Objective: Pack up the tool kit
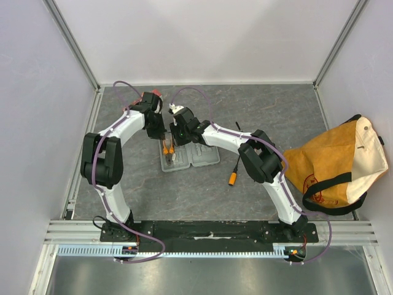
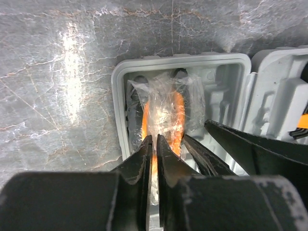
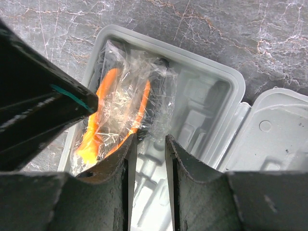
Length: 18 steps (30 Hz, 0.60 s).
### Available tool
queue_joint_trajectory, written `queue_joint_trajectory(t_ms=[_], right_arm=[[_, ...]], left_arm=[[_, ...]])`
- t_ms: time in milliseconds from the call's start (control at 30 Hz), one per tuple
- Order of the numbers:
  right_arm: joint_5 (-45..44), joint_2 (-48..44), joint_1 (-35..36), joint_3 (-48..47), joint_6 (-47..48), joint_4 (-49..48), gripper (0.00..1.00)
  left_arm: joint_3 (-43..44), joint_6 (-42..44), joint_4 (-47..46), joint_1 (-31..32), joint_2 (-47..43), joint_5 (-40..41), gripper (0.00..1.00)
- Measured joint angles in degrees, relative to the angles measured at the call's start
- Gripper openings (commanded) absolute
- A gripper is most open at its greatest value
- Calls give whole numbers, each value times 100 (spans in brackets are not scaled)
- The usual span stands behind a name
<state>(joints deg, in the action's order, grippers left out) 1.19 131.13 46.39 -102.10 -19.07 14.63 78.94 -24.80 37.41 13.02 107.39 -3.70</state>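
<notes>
Overhead view; wrist views close over case [image 2: 183, 58]

Plain white walls [image 1: 202, 37] with aluminium corner posts [image 1: 73, 43] enclose a grey marbled tabletop [image 1: 264, 110], glossy with glare.

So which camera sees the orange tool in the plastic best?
The right wrist view: the wrapped tool shows its orange handles in the grey case. The left wrist view's fingers hide its near end; the top view shows it tiny.
</notes>
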Motion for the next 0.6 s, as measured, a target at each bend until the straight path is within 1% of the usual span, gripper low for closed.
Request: queue_joint_trajectory(t_ms=[67,233,267,333,400,500,600], right_arm=[[0,0,0,0,0,0,37],[0,0,0,0,0,0,37],[2,0,0,0,0,0,38],[2,0,0,0,0,0,38],[4,0,0,0,2,2,38],[7,0,0,0,0,2,38],[33,4,0,0,0,0,38]], left_arm=[[0,-35,0,-2,-122,79,15],[20,-103,42,-2,-188,245,33],[20,-111,74,0,-179,282,34],[20,-133,120,0,-155,361,34],[20,-140,146,0,-101,378,31],[13,-151,140,11,2,367,26],[-37,-162,122,26,98,328,17]])
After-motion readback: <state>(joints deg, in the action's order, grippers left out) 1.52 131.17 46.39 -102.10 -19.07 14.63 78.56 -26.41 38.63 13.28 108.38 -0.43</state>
